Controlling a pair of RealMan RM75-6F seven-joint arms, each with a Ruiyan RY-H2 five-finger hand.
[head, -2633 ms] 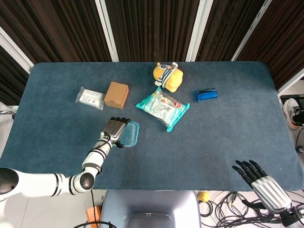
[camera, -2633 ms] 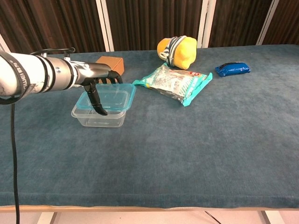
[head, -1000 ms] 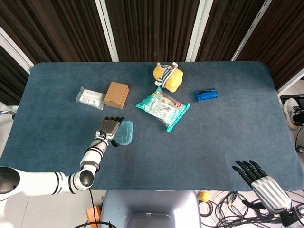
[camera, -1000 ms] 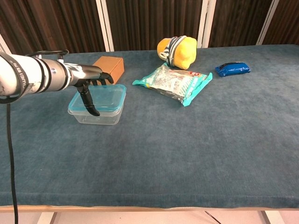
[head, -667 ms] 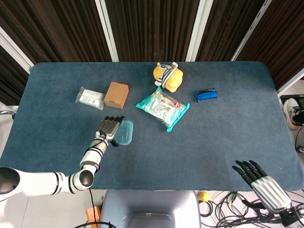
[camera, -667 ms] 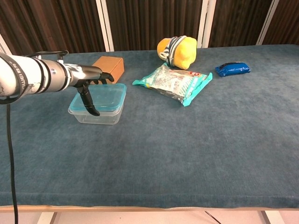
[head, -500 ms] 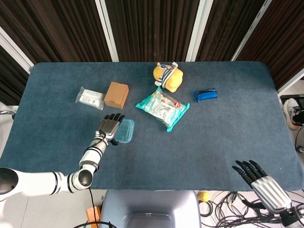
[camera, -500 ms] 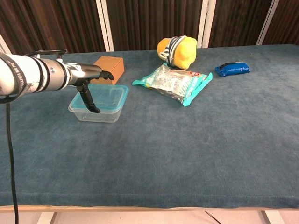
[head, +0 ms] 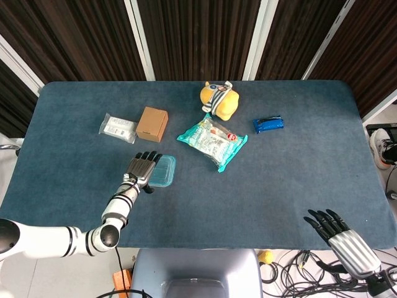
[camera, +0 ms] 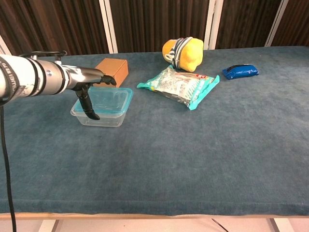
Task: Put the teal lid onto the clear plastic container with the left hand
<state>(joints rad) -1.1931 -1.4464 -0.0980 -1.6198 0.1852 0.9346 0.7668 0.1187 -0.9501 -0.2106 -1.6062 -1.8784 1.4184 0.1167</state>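
The teal lid (camera: 112,98) lies on top of the clear plastic container (camera: 101,119) at the table's left centre, its right edge reaching slightly past the rim. In the head view only the lid (head: 164,171) shows, covering the container. My left hand (camera: 91,82) hovers over the lid's left part with its fingers stretched out and the thumb hanging down in front of the container's left side. It holds nothing; the same hand (head: 141,168) shows from above. My right hand (head: 338,230) is off the table's front right corner, fingers spread and empty.
A brown cardboard box (camera: 113,69) stands just behind the container. A white packet (head: 118,128) lies left of the box. A teal snack bag (camera: 178,85), a yellow plush toy (camera: 183,52) and a blue packet (camera: 240,71) lie further right.
The lid, tilted and offset 2.6 s ago, now lies on the container, which slid a little left. My left hand has since drawn slightly left. The right hand stayed still.
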